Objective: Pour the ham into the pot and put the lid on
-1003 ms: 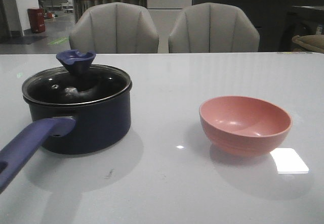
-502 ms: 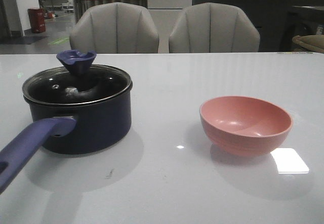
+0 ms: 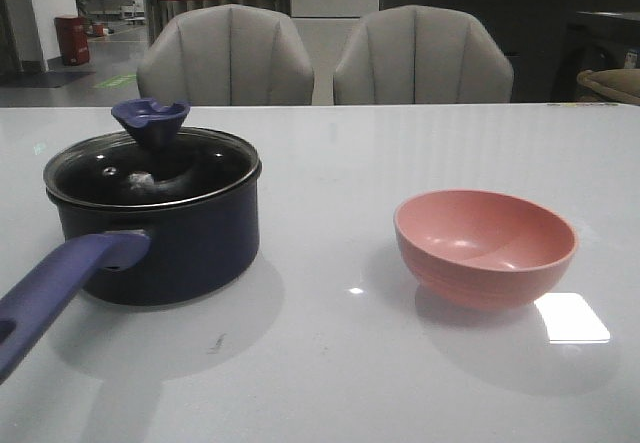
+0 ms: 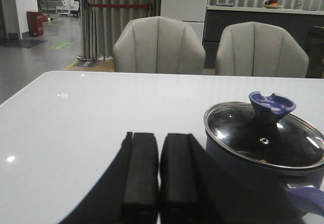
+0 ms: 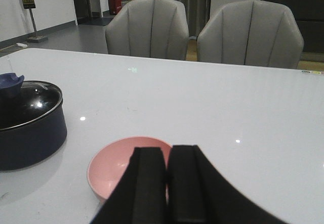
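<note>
Left claw point(image 4: 158, 176): closed, black fingers pressed together, holding nothing, at the bottom centre of its wrist view, near the saucepan.
Right claw point(image 5: 167, 183): closed and empty, at the bottom centre of its view, above the bowl's near rim.
Pink bowl point(image 3: 485, 246): lower right of the front view, upright on the white bench point(image 3: 330, 363), empty.
Saucepan point(image 3: 160, 233): centre left, purple handle point(image 3: 55, 288) running to the lower left corner.
Glass lid point(image 3: 150, 168): seated on the saucepan, blue knob point(image 3: 150, 120) up.
Ham: not visible through the lid.
Grey chairs point(image 3: 225, 55): beyond the bench, upper frame.
</note>
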`<state>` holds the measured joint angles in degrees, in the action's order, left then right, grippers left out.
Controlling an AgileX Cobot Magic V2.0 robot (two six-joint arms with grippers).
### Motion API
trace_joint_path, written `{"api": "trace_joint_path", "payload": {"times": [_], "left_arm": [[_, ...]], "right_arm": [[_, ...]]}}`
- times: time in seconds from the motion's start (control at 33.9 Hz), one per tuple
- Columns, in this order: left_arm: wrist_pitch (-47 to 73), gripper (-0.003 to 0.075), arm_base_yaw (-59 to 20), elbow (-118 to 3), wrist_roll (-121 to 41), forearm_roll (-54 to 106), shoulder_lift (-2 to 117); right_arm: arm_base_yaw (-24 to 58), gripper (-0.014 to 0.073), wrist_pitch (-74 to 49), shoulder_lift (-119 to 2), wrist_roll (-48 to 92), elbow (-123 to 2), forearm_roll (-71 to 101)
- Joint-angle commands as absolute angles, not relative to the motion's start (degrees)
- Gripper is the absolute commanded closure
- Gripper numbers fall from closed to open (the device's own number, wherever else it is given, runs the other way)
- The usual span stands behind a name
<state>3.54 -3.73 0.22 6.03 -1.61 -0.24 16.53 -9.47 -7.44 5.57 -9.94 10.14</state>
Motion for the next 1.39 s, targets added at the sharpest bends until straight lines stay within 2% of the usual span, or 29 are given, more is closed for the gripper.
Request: {"api": "trace_joint_path", "payload": {"times": [0.0,0.62,0.91,1.06,1.36], "left_arm": [[-0.7,0.0607,-3.6,1.5,6.7,-1.8,-1.4],[-0.7,0.0607,-3.6,1.5,6.7,-1.8,-1.4],[-0.7,0.0607,-3.6,1.5,6.7,-1.8,-1.4],[-0.7,0.0607,-3.6,1.5,6.7,-1.8,-1.4],[-0.7,0.0607,-3.6,1.5,6.7,-1.8,-1.4]], "right_arm": [[16.5,0.0424,-4.5,-7.9,6.2,-11.6,10.5],[16.5,0.0424,-3.7,-7.9,6.2,-11.0,10.2],[7.4,0.0424,-2.5,-3.0,0.9,-4.9,3.1],[6.9,0.0424,-2.5,1.4,0.0,-1.7,1.7],[6.6,0.0424,-1.0,1.7,0.0,1.3,1.7]]}}
